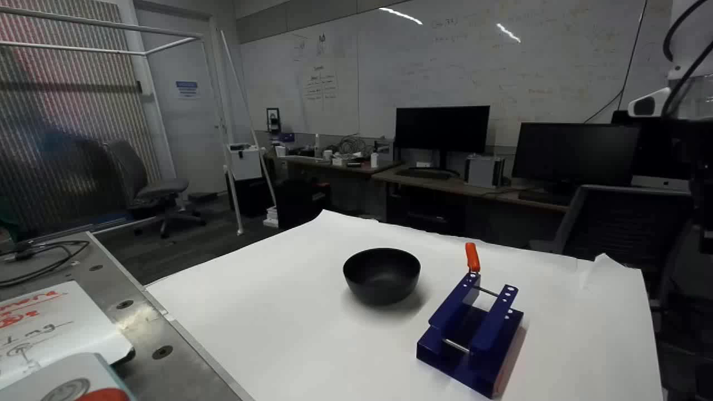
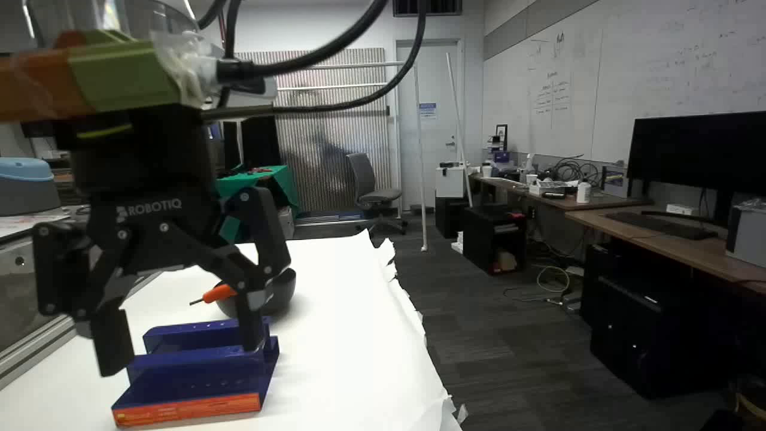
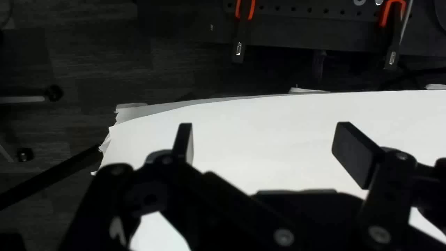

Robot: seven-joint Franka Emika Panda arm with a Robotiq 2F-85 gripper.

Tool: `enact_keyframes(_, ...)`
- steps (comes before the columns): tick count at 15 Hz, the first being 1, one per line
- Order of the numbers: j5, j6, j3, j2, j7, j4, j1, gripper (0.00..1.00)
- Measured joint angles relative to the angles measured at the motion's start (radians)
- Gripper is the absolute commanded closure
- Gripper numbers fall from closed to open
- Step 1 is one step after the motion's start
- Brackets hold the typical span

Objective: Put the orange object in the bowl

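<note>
The orange object (image 1: 472,257) is a slim orange handle with a thin metal shaft. In an exterior view it shows just past the far end of the blue rack, its lower part hidden by the rack. In an exterior view its handle (image 2: 219,293) is partly covered by a gripper finger. The round black bowl (image 1: 381,278) stands upright beside the rack; it is also partly hidden behind the finger (image 2: 283,294). My gripper (image 2: 184,347) is open, fingers pointing down, nearer that camera than the rack. In the wrist view the gripper (image 3: 263,150) is wide open with nothing between its fingers.
A blue slotted rack (image 1: 507,328) stands on the white paper-covered table (image 1: 278,312). A metal ledge (image 1: 139,317) borders the table. The wrist view shows the paper's edge (image 3: 244,101) and dark floor beyond it. A chair (image 1: 624,223) stands past the table.
</note>
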Motion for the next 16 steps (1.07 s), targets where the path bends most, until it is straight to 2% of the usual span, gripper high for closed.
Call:
enact_keyframes(6,0.000,0.000,0.000,-0.001,0.000,0.002,0.000,0.00)
enact_keyframes(8,0.027,0.054,0.004,0.022,0.078,0.004,0.001,0.00)
enact_keyframes(13,0.165,0.274,0.066,0.251,0.352,0.089,0.008,0.00)
enact_keyframes(16,0.255,0.344,0.085,0.421,0.439,0.196,0.020,0.00)
